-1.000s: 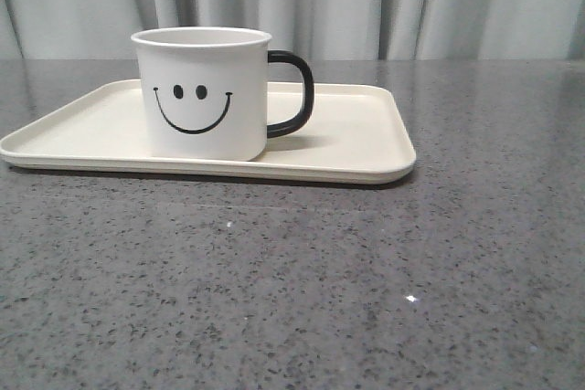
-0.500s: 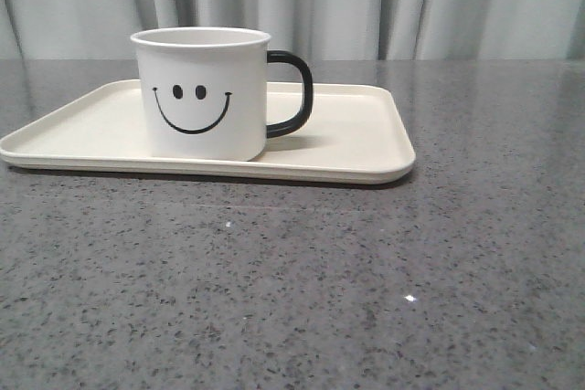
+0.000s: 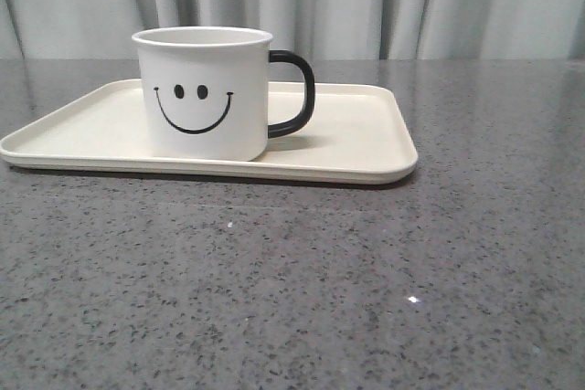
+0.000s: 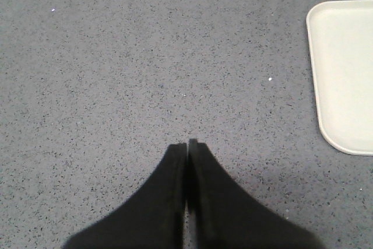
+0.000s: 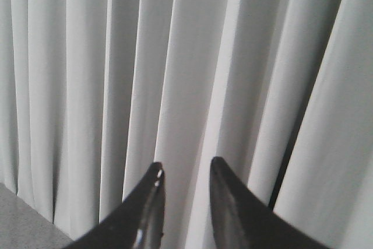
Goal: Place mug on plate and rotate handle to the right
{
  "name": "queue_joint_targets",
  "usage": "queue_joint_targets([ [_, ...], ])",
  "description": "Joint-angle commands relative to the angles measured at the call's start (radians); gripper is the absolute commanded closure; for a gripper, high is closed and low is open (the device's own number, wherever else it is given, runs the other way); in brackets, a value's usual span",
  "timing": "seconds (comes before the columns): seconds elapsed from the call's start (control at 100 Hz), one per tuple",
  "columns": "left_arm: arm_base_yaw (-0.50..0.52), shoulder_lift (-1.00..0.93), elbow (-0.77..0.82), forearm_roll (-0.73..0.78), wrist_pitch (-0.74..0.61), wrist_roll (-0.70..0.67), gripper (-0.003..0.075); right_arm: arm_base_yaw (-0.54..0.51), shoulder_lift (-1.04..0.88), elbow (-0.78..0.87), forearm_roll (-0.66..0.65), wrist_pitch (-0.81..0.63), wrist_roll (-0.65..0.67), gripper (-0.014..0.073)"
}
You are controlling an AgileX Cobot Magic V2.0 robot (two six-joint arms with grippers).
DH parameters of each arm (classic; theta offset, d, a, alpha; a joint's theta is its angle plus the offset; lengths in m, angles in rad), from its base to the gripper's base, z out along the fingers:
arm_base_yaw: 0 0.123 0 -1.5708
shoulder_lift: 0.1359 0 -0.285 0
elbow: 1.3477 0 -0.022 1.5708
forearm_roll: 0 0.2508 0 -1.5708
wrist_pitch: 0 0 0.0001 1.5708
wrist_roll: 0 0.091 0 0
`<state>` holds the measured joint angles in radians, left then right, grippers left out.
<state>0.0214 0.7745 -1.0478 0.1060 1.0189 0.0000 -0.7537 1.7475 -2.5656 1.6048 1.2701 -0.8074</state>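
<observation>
Standing upright on the plate (image 3: 366, 139), the mug (image 3: 203, 93) sits left of the plate's middle, its smiley face turned to the front camera and its open top showing nothing of what may be inside. The handle (image 3: 294, 93) sticks out to the right, over bare plate. The plate lies flat on the speckled grey desk (image 3: 292, 289), its long side across the front view, with nothing else resting on it. A pale pleated curtain (image 3: 366, 2) hangs behind the desk.

The left hand (image 4: 187, 143) is clenched, its two black fingers pressed together with nothing between them, hovering over bare desk; a rounded corner of the plate shows off to one side, well apart from the fingertips. The right hand (image 5: 185, 168) is released, its fingers parted with a clear gap and holding nothing, pointing at the curtain with a sliver of desk at the view's corner. Neither hand appears in the front view, and nothing stands between the camera and the mug.
</observation>
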Motion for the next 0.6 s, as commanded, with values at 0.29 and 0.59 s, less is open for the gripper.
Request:
queue_joint_targets([
  [0.29,0.001,-0.002,-0.027,-0.001,-0.072,-0.008,0.0740,-0.007,-0.034,-0.019,0.029,-0.026,-0.016,0.0381],
  [0.59,0.001,-0.002,-0.027,-0.001,-0.074,-0.008,0.0740,-0.007,-0.017,-0.018,-0.295,-0.052,0.057,0.0379],
])
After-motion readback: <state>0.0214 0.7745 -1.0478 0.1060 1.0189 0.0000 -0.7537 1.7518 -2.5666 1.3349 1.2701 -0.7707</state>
